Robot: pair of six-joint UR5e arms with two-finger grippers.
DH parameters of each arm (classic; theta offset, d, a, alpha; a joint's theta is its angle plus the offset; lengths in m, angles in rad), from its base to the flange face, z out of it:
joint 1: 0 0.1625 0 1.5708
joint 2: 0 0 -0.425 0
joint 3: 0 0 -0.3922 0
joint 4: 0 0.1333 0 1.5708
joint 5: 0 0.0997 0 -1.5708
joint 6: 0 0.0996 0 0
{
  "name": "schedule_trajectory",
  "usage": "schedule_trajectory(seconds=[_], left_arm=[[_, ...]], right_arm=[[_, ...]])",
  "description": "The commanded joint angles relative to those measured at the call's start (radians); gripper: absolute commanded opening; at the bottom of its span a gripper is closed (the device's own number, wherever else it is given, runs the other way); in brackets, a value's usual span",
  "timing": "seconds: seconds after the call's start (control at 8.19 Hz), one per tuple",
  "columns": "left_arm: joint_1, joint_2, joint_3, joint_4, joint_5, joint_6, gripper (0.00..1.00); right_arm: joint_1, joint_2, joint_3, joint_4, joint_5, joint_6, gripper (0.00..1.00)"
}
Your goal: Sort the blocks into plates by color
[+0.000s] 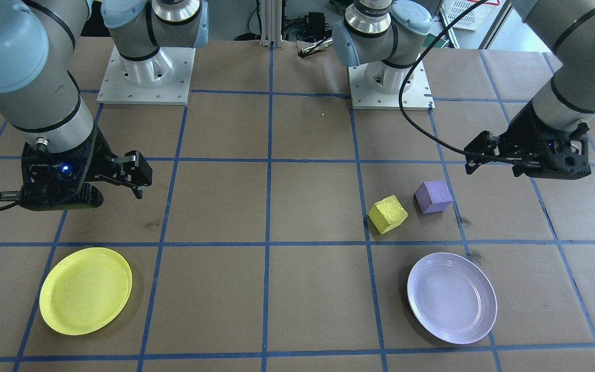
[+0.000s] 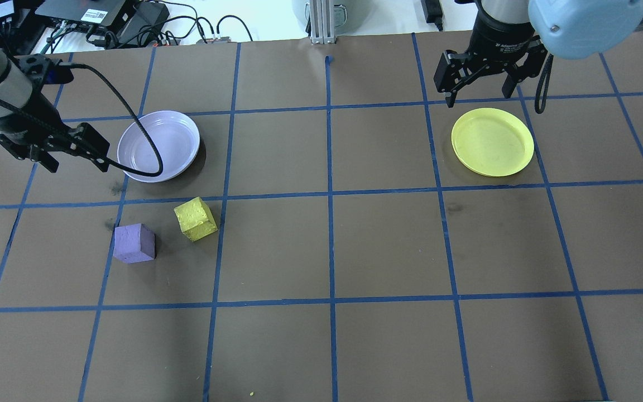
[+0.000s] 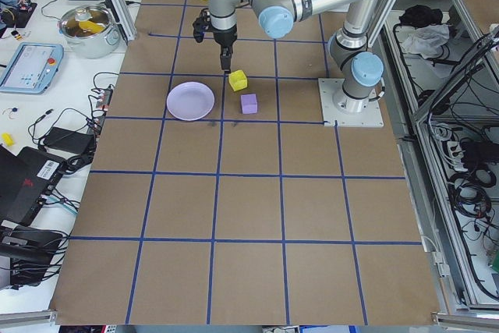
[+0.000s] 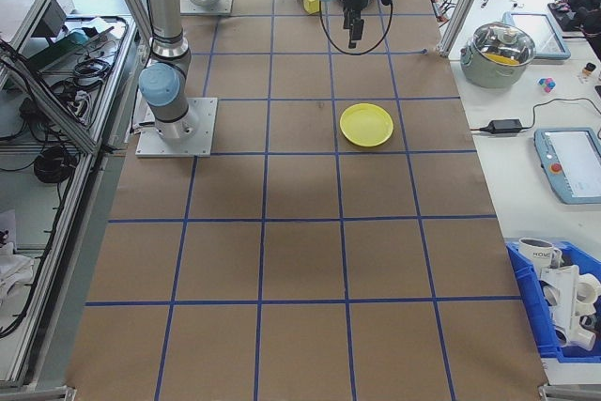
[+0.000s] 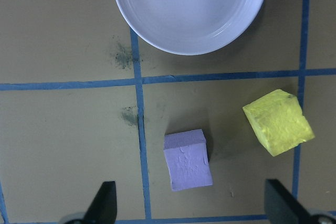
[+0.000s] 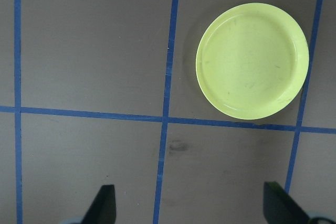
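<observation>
Still at the opening step, both round shallow plastic plates sit empty: the bright yellow plate (image 2: 493, 142) under the empty, spread right gripper (image 2: 478, 92), the pale lavender plate (image 2: 158, 145) beside the spread left gripper (image 2: 51, 156). Judging from the overhead view, the left gripper must next descend on the rough purple block (image 2: 134, 243) at the lavender plate's 6 o'clock; the rough yellow block (image 2: 195, 218) lies at the purple one's 2 o'clock.
</observation>
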Motion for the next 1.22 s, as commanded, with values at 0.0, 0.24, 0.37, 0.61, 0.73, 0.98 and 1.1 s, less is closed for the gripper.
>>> schedule_trajectory(seconds=[0.0, 0.24, 0.37, 0.61, 0.73, 0.98, 1.1], left_arm=[[0.003, -0.100, -0.075, 0.098, 0.022, -0.004, 1.00], [0.029, -0.204, -0.083, 0.187, 0.025, -0.010, 1.00], [0.031, -0.212, -0.083, 0.178, 0.025, -0.024, 1.00], [0.022, -0.204, -0.101, 0.172, 0.023, -0.113, 1.00], [0.022, -0.204, -0.118, 0.170, 0.017, -0.122, 1.00], [0.029, -0.221, -0.182, 0.184, 0.016, -0.123, 1.00], [0.022, -0.206, -0.189, 0.186, 0.017, -0.123, 1.00]], right_arm=[[0.000, 0.000, 0.002, 0.000, 0.000, 0.000, 1.00], [0.000, 0.000, 0.000, 0.000, 0.002, 0.000, 1.00], [0.000, 0.000, 0.002, 0.000, 0.001, 0.000, 1.00], [0.000, 0.000, 0.002, 0.000, 0.001, 0.000, 1.00], [0.000, 0.000, 0.002, 0.000, 0.000, 0.000, 1.00], [0.000, 0.000, 0.002, 0.000, 0.000, 0.001, 1.00], [0.000, 0.000, 0.002, 0.000, 0.001, 0.001, 1.00]])
